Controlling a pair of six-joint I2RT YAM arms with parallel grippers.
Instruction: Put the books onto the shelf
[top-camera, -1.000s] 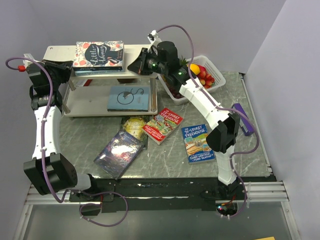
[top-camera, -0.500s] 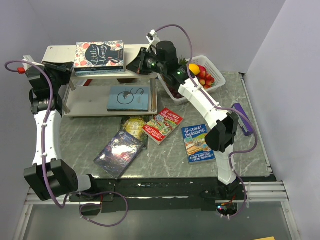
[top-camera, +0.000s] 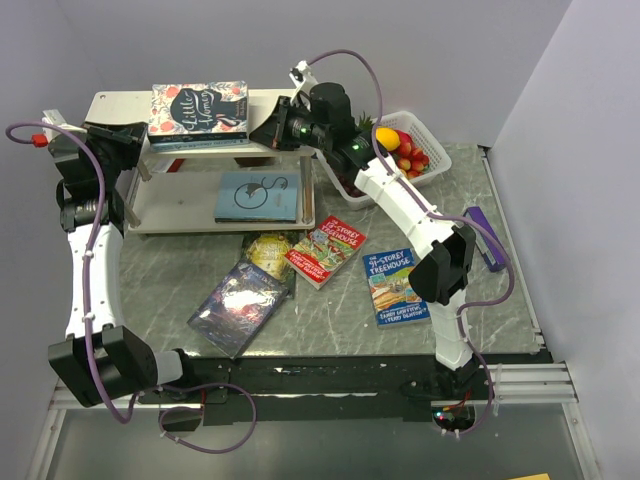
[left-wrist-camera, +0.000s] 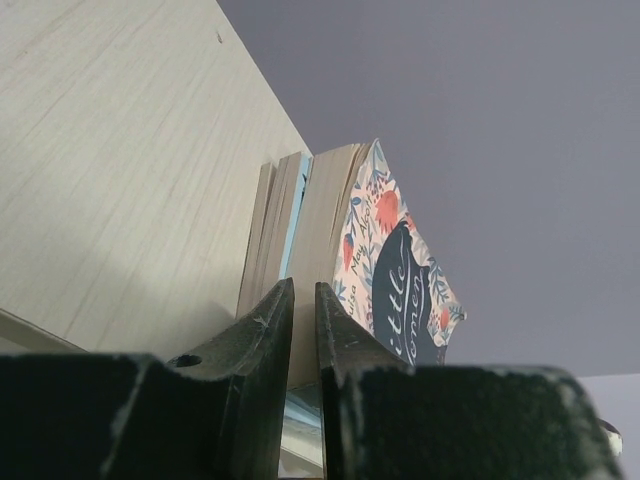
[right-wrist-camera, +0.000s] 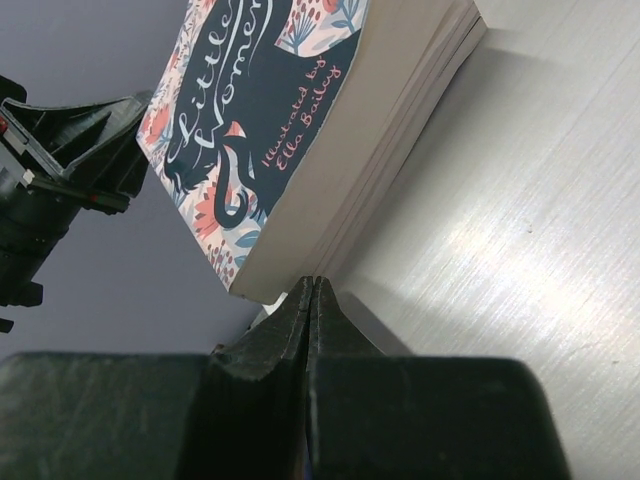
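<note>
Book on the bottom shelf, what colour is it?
The book is pale blue; top external view.

Floral book (top-camera: 197, 108) lies on the shelf's (top-camera: 120, 105) top board, a pale blue book (top-camera: 258, 196) on the lower. Right claw (top-camera: 270, 130) just beside the floral book's edge, left claw (top-camera: 140, 135) near the shelf's left end. Four more books (top-camera: 238, 303) lie on the table (top-camera: 330, 325).

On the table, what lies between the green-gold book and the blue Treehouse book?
The red Treehouse book lies there, right beside the green-gold book; the top external view shows it.
</note>
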